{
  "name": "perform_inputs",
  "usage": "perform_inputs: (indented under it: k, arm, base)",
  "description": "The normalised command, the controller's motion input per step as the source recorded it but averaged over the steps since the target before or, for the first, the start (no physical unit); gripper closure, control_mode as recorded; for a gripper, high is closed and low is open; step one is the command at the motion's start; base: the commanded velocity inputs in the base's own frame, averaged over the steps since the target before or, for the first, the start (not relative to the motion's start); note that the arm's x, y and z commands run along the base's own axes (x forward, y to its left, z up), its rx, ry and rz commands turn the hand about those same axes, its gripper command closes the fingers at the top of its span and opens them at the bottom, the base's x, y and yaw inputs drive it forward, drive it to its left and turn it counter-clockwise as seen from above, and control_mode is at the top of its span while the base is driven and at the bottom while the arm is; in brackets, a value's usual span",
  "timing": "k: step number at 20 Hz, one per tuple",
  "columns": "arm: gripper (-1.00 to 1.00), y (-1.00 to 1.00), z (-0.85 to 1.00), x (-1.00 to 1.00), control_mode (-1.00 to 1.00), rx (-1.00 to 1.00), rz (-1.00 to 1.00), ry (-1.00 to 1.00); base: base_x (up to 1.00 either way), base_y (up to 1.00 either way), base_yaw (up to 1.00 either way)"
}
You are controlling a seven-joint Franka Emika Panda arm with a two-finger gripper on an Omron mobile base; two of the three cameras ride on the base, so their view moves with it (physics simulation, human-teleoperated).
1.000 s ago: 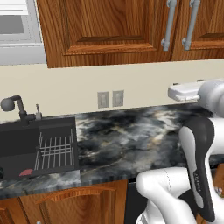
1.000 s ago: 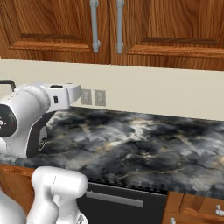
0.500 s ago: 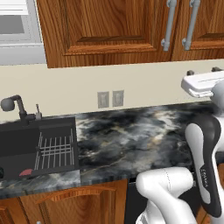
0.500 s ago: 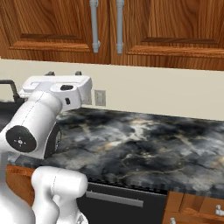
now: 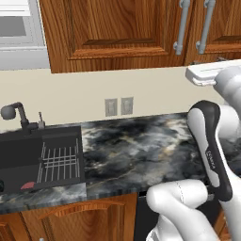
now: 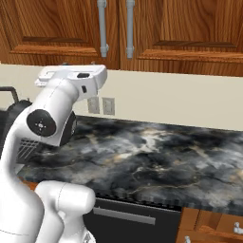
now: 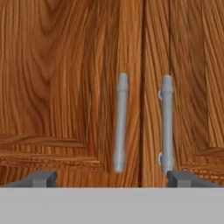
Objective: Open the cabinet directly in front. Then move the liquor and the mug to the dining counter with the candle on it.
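The cabinet (image 7: 65, 87) faces me in the hand view, reddish-brown wood with both doors shut. Its two vertical grey bar handles (image 7: 120, 122) stand side by side at the middle seam. My gripper (image 7: 113, 179) is open, its dark fingertips (image 7: 41, 178) spread wide below the handles and still short of the doors. In the base views my white hand (image 6: 71, 76) hangs just under the lower edge of the cabinet (image 5: 117, 28), near the handles (image 6: 102, 26). The liquor, the mug, the dining counter and the candle are out of view.
A marbled counter (image 5: 141, 146) runs under the cabinet, with a black sink (image 5: 37, 155) and dark faucet (image 5: 14, 113) at its left. Two wall outlets (image 5: 117, 106) sit on the cream backsplash. A white-framed window is at the upper left.
The arm has lifted the hand from just above the counter up to the lower edge of the wall cabinet. The jaws have stayed open.
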Motion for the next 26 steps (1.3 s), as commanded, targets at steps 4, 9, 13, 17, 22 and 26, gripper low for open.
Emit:
perform_inputs:
  k: [4, 9, 13, 17, 22, 26]
  arm:
    - [-1.0, -0.1, 0.23, 0.92, -1.0, 0.0, 0.0, 0.0]
    - [-1.0, -0.21, 0.09, 1.0, -1.0, 0.04, 0.0, 0.08]
    - [-1.0, -0.16, 0.0, 1.0, -1.0, 0.01, 0.0, 0.2]
    - [-1.0, 0.01, 0.01, 1.0, -1.0, 0.0, 0.0, 0.21]
    - [-1.0, 0.06, 0.01, 1.0, -1.0, 0.0, 0.0, 0.2]
    - [-1.0, 0.0, -0.07, 1.0, -1.0, 0.0, 0.0, 0.18]
  base:
    - [0.0, 0.0, 0.0]
    - [0.0, 0.0, 0.0]
    - [0.0, 0.0, 0.0]
    - [0.0, 0.0, 0.0]
    - [0.0, 0.0, 0.0]
    - [0.0, 0.0, 0.0]
